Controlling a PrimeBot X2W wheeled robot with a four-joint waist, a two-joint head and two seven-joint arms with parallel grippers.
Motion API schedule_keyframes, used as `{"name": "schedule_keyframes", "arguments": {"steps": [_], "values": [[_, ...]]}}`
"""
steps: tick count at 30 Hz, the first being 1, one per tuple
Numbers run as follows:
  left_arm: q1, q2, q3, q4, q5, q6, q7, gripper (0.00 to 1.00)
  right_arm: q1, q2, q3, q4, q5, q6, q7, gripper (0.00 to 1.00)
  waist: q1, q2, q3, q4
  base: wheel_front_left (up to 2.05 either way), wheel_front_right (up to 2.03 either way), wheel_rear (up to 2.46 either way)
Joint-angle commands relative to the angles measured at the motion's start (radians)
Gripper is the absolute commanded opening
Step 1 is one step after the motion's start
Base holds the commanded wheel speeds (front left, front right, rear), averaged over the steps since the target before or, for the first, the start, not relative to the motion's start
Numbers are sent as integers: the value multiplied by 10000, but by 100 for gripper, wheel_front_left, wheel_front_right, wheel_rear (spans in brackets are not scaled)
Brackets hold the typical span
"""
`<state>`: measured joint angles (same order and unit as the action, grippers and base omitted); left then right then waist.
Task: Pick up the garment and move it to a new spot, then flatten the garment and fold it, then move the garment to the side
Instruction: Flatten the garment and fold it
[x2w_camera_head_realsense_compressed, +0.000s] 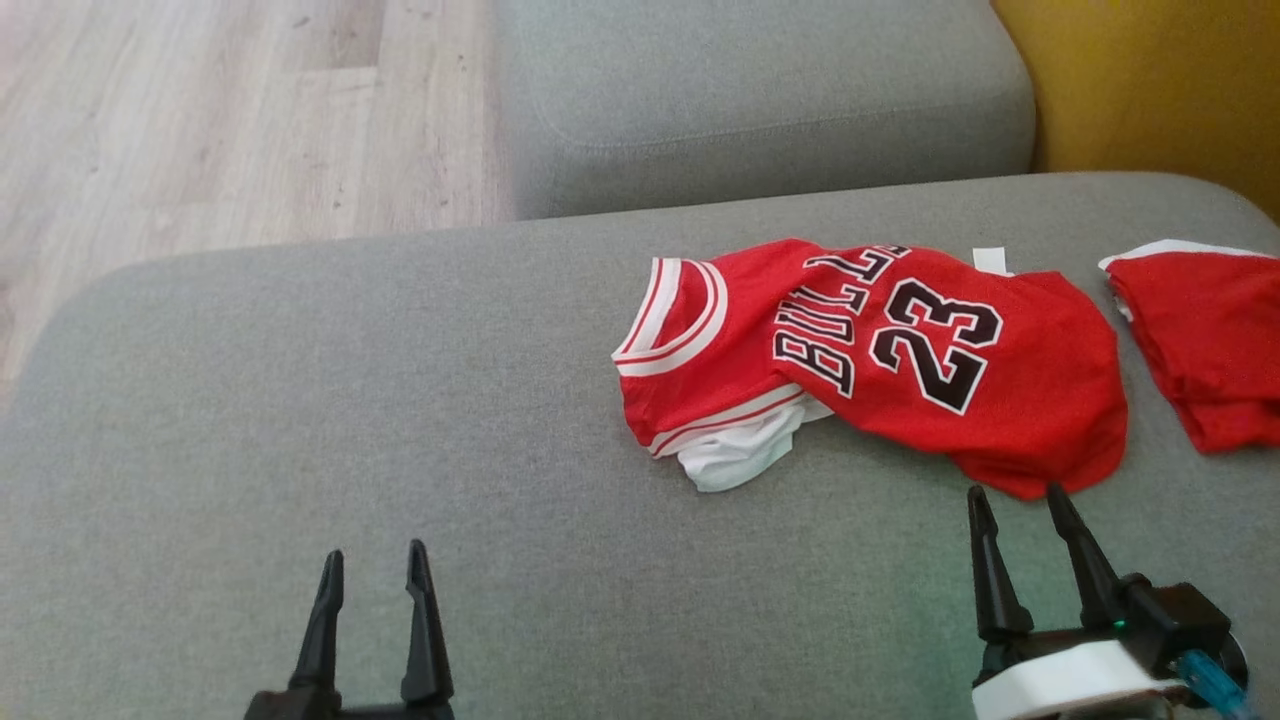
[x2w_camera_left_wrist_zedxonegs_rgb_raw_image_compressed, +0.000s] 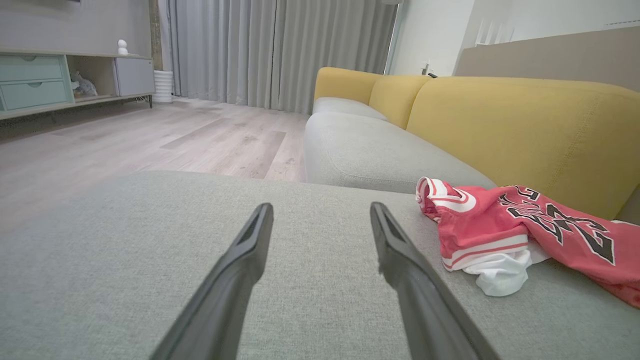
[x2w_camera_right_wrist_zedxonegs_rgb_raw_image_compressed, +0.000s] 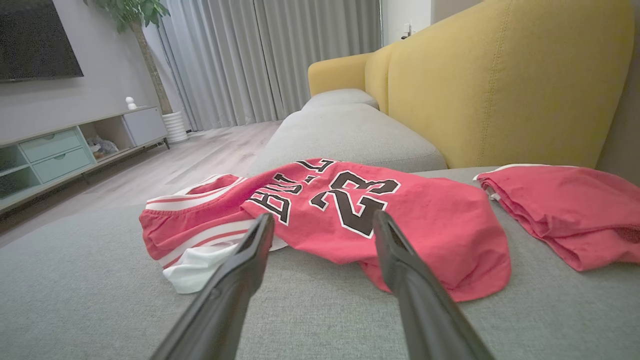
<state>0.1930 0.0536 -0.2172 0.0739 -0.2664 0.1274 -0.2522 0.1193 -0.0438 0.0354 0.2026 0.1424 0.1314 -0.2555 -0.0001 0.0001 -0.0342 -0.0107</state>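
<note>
A red basketball jersey (x2w_camera_head_realsense_compressed: 880, 360) with white trim, "BULLS" and "23" lies crumpled on the grey sofa seat (x2w_camera_head_realsense_compressed: 350, 420), right of centre. It also lies in the left wrist view (x2w_camera_left_wrist_zedxonegs_rgb_raw_image_compressed: 525, 230) and the right wrist view (x2w_camera_right_wrist_zedxonegs_rgb_raw_image_compressed: 350, 210). My right gripper (x2w_camera_head_realsense_compressed: 1015, 495) is open just short of the jersey's near hem, its tips almost at the cloth, nothing between them. My left gripper (x2w_camera_head_realsense_compressed: 375, 555) is open over bare cushion, well to the left of the jersey. Both sets of fingers (x2w_camera_left_wrist_zedxonegs_rgb_raw_image_compressed: 250, 240) (x2w_camera_right_wrist_zedxonegs_rgb_raw_image_compressed: 395, 245) hold nothing.
A second red garment (x2w_camera_head_realsense_compressed: 1200, 340) lies folded at the seat's right edge, close to the jersey. A further grey cushion (x2w_camera_head_realsense_compressed: 760, 90) and a yellow backrest (x2w_camera_head_realsense_compressed: 1150, 80) stand behind. Wooden floor (x2w_camera_head_realsense_compressed: 200, 120) runs at the far left; a low cabinet (x2w_camera_left_wrist_zedxonegs_rgb_raw_image_compressed: 60, 80) stands beyond.
</note>
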Motion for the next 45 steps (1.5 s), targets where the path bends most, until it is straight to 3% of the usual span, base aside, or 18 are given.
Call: {"name": "schedule_keyframes", "arguments": {"steps": [1,15,45], "values": [[-297,-32,335,-357,198,33,-94,100,-280,-65,227,-325,26,-7,-63,100,1,-1,-45,13,0,0,0],[-170,-33,395,-395,913,23,-95,100,-200,-65,563,-234,-234,-7,-63,100,1,-1,-200,14,0,0,0],[-532,-33,247,-48,888,-221,-95,100,-555,-64,583,-242,-107,-7,-63,100,1,-1,192,-165,0,0,0]]}}
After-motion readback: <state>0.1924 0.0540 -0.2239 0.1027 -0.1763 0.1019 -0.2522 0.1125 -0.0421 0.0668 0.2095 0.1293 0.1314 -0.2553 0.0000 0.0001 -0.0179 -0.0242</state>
